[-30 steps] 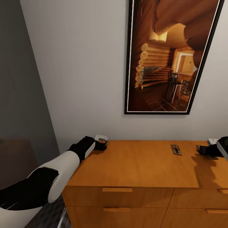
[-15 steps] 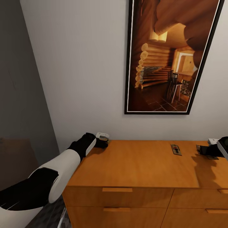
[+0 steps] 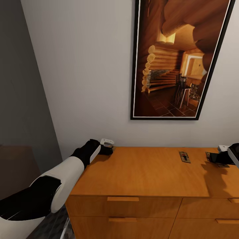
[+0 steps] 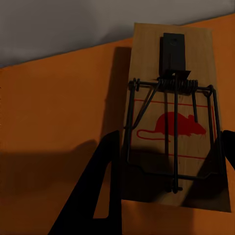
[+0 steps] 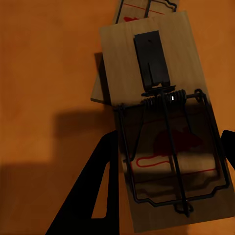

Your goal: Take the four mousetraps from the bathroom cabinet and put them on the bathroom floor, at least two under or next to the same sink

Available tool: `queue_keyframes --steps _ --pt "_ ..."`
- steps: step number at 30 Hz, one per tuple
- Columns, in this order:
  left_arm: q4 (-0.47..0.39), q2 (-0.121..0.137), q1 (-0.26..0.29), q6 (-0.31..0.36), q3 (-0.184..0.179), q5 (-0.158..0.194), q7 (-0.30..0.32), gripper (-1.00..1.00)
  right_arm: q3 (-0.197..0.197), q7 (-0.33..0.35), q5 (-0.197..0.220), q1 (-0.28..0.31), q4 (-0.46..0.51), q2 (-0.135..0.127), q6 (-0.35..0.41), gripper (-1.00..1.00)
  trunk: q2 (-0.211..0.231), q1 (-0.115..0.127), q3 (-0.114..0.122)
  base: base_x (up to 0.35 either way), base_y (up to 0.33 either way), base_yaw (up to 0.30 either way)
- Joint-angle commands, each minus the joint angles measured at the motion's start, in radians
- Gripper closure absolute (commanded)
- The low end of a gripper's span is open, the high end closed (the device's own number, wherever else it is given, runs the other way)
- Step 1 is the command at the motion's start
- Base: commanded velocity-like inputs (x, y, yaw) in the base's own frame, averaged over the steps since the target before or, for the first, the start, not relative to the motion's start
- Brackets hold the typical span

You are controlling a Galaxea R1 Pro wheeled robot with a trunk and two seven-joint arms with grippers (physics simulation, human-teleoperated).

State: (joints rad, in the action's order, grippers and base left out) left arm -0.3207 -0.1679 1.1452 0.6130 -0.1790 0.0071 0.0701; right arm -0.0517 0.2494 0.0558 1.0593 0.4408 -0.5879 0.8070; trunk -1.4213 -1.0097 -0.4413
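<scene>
At the back left corner of the cabinet (image 3: pixel 139 169) top, the left gripper (image 3: pixel 108 149) is low against the wood. Its wrist view shows a mousetrap (image 4: pixel 175 122) with a red mouse picture, lying between the two dark fingers (image 4: pixel 95 196). The fingers sit on each side of the trap, very close to its long edges. I cannot tell if they are squeezing it or just beside it.

Over by the right edge of the cabinet top, the right gripper (image 3: pixel 212 156) is also low. Its wrist view shows a second mousetrap (image 5: pixel 166 127) between its fingers (image 5: pixel 98 191) the same way, and I cannot tell if they grip it. Under that trap, a bit of another mousetrap (image 5: pixel 142 7) pokes out, cut off by the picture edge.

One more mousetrap (image 3: pixel 184 156) lies flat near the back edge of the top, apart from both grippers. The right arm is mostly cut off in the head view.
</scene>
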Motion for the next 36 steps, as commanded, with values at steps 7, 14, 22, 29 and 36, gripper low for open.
queue_keyframes --steps 7,14,22,29,36 --pt "-0.001 0.001 0.001 0.0 -0.005 -0.001 0.0 1.0 -0.005 0.001 0.007 0.001 0.001 -0.001 0.004 1.0 -0.001 0.0 -0.001 -0.053 0.0 0.0" --pt "-0.001 0.002 0.001 -0.001 -0.004 -0.001 -0.001 1.0 -0.005 0.001 0.007 0.001 0.001 -0.001 0.004 1.0 -0.001 0.0 -0.001 -0.276 0.0 0.0" --pt "-0.001 0.002 0.001 -0.002 -0.004 -0.001 0.0 1.0 -0.006 0.001 0.007 0.001 0.001 -0.001 0.004 1.0 -0.001 0.0 -0.001 -0.329 0.0 0.0" --pt "-0.003 0.003 0.001 -0.003 -0.002 -0.001 0.0 1.0 -0.006 0.001 0.007 0.001 0.001 -0.001 0.0 1.0 -0.001 0.0 -0.001 -0.132 0.0 0.0" --pt "-0.058 0.003 0.001 0.008 0.0 0.001 0.004 1.0 -0.006 0.001 0.006 0.001 0.001 -0.001 -0.003 1.0 -0.001 0.0 -0.001 -0.015 0.0 0.0"
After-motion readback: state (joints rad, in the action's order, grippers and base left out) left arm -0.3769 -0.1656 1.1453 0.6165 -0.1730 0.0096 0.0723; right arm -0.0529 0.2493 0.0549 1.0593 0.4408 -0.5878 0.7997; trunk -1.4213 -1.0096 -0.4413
